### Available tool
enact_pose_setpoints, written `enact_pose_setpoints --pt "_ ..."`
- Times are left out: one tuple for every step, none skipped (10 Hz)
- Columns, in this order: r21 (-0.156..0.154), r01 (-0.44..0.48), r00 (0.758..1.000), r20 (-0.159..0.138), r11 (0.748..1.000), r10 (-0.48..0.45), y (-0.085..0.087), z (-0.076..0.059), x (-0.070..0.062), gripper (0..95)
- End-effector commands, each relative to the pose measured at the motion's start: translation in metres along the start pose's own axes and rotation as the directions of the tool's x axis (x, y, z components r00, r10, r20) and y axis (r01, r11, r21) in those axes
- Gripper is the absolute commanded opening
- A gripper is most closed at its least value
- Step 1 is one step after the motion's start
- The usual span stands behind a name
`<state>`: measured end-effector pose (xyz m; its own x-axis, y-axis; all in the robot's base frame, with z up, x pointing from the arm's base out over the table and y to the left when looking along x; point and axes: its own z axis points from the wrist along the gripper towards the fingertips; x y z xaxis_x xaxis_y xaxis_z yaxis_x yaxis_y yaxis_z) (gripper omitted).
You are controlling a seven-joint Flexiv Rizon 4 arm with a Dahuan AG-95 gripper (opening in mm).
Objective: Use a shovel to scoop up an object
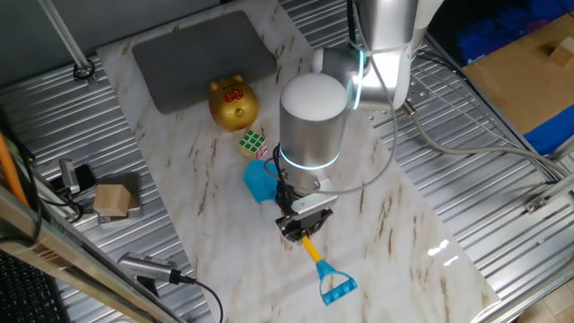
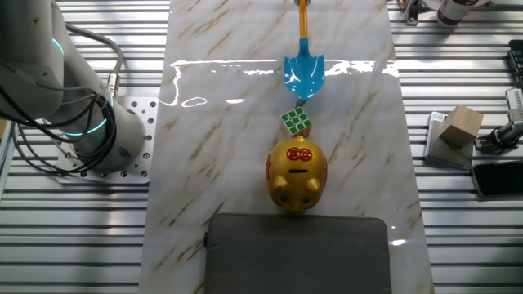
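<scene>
Marble-patterned board (image 1: 386,224) covers the middle of my workspace, with ribbed metal decking on either side of it. From one fixed view I see the gripper (image 1: 303,224) below the arm's big silver wrist, its dark fingers clamped across the thin yellow shaft of the shovel (image 1: 309,251); I can't make out any gap between them. The shovel's blue loop handle sticks out beyond the gripper toward the near edge, while its light-blue blade runs the other way, partly hidden by the wrist.

The other fixed view gives me the blade more clearly (the gripper itself is cut off at the top there): its tip points at the puzzle cube (image 2: 297,121) and sits just beside it, touching or nearly so; I cannot tell which. So the cube lies just past the blade's tip, away from the gripper.

Right behind the cube stands a golden pig bank (image 2: 297,173), then a grey pad (image 2: 296,253). A tan wooden block (image 2: 460,126) rests off on the decking.
</scene>
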<state>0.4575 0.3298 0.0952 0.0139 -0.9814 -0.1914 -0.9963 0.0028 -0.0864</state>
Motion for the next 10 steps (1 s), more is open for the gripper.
enact_pose_setpoints --pt "-0.001 0.014 0.999 0.029 1.0 -0.014 0.0006 0.0004 -0.0007 0.0" --pt "-0.001 0.018 0.999 0.03 1.0 -0.018 0.0006 0.0004 -0.0007 0.0" --pt "0.0 0.02 0.999 0.031 1.0 -0.02 0.0006 0.0004 -0.0007 0.0" --pt "0.001 0.014 0.999 0.037 1.0 -0.014 0.0006 0.0004 -0.0007 0.0" --pt "0.0 -0.001 0.998 0.062 1.0 0.001 0.0006 0.0004 -0.0007 0.0" --pt "0.001 -0.005 0.995 0.097 1.0 0.005 0.0006 0.0004 -0.0007 0.0" --pt "0.003 -0.01 0.993 0.118 1.0 0.01 0.0006 0.0004 -0.0007 0.0" --pt "0.007 -0.011 0.993 0.12 1.0 0.01 0.0006 0.0004 -0.0007 0.0" --pt "0.008 -0.021 0.991 0.13 1.0 0.019 0.0021 -0.0043 -0.0059 0.0" --pt "0.008 -0.025 0.991 0.128 1.0 0.023 0.0038 -0.0081 -0.0095 0.0"
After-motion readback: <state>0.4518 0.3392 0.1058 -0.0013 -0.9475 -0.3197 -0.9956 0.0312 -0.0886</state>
